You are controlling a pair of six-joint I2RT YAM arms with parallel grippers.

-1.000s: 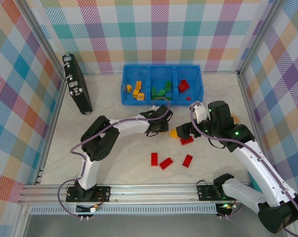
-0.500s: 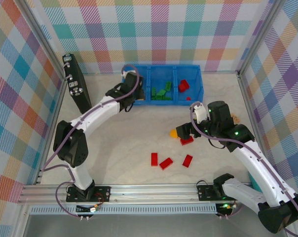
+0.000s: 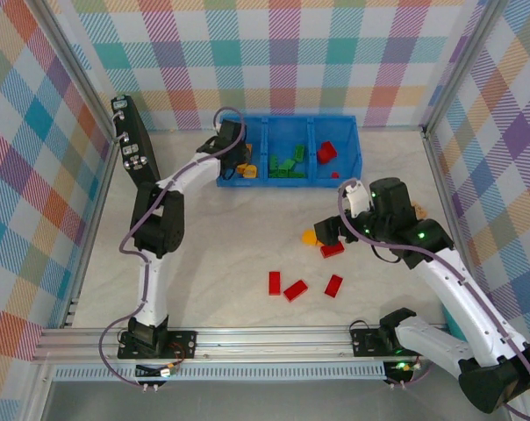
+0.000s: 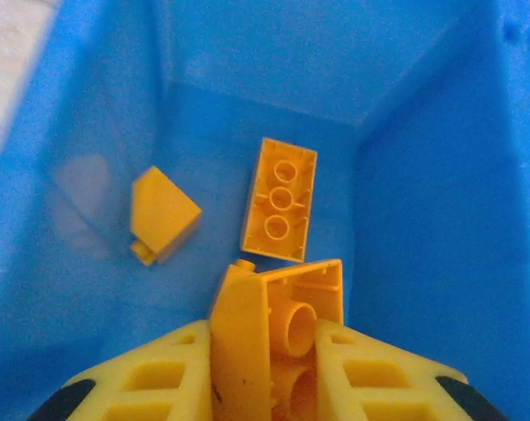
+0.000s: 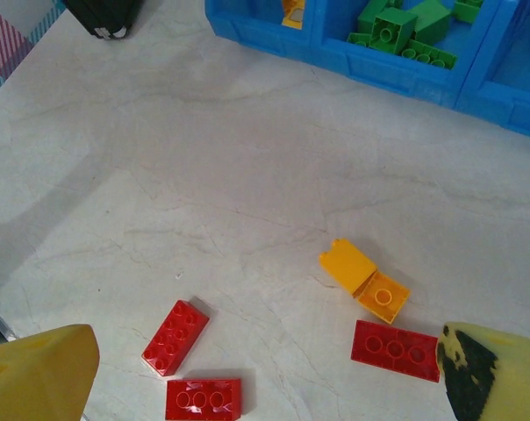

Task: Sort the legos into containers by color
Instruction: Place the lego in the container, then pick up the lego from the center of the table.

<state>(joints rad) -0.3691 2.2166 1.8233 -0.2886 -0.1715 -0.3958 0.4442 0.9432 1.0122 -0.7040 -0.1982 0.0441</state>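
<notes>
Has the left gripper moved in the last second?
Yes. The left gripper went from mid-table to over the left compartment of the bin, gripping a yellow brick.

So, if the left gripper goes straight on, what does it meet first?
Likely the upturned yellow brick on the bin floor, beyond the held brick in the left gripper; depth is unclear.

Smooth, glossy plastic legos (image 5: 175, 337), semi-gloss blue plastic containers (image 4: 423, 202), and a matt, marble-veined table (image 5: 204, 175).

Blue bin (image 3: 291, 181): yellow bricks (image 4: 279, 200) left, gripped yellow brick (image 4: 239, 333) above them, green bricks (image 3: 287, 165) middle, red bricks (image 3: 325, 153) right. Its 6 o'clock: four loose red bricks (image 3: 295, 289), two loose yellow bricks (image 5: 348, 266)
</notes>
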